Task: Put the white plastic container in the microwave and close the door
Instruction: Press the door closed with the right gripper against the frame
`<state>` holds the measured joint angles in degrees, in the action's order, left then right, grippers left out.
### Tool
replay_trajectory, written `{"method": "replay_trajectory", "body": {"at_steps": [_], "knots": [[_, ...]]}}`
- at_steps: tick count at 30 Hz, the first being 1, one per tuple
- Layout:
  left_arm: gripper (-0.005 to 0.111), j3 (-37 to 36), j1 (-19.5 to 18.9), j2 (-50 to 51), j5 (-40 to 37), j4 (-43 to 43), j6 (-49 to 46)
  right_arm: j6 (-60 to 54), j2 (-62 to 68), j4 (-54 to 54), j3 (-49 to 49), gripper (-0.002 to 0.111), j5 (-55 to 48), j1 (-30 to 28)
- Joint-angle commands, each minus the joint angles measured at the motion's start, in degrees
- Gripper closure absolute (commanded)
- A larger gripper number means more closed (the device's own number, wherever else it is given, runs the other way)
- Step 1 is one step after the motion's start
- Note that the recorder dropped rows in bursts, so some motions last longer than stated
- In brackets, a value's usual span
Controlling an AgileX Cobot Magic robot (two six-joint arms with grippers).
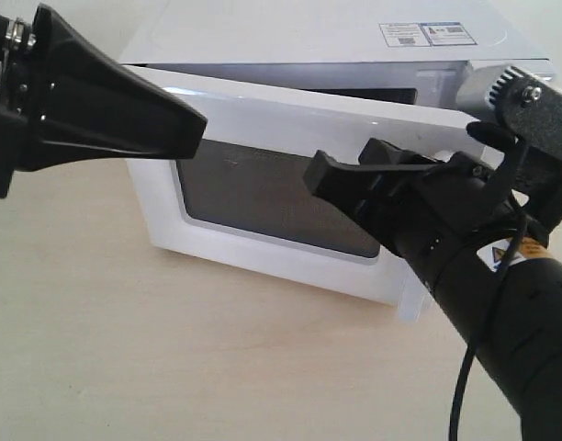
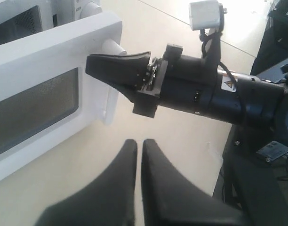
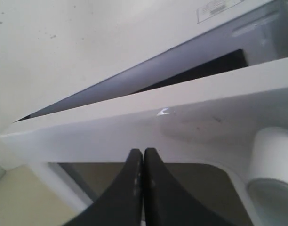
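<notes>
Exterior view: at the upper left of the frame hangs the left gripper. Its black fingers are closed on each other and hold nothing. In the left wrist view only a thin slit shows between the fingertips, and they are over the pale table, near the door but apart from it.

In the middle of the frame the microwave stands on the table. The door is ajar, almost closed, with a narrow dark gap between its upper edge and the body that grows wider toward the right. What lies inside is hidden behind the door and its dark mesh window.

Right of the centre the right gripper has its fingers pressed together and carries nothing. In the right wrist view the tips lie against the front of the door, at the white frame just beside the window. At the upper right, two stickers sit on top of the microwave.
</notes>
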<state>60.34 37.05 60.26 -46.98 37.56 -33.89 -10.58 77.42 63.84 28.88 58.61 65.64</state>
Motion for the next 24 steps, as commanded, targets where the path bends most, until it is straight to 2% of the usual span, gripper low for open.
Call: {"method": "replay_trajectory", "body": {"at_steps": [1,13,24], "knots": [[0.102,-0.2,0.1,0.1,0.0,0.4,-0.2,3.9,2.9,1.5,0.6,0.108,4.9,0.1],[0.102,-0.2,0.1,0.1,-0.1,0.6,-0.2,-3.7,9.2,7.7,8.4,0.108,8.9,-0.1],[0.102,-0.2,0.1,0.1,-0.6,0.9,-0.2,-3.7,9.3,7.6,8.5,0.108,1.7,-6.6]]}}
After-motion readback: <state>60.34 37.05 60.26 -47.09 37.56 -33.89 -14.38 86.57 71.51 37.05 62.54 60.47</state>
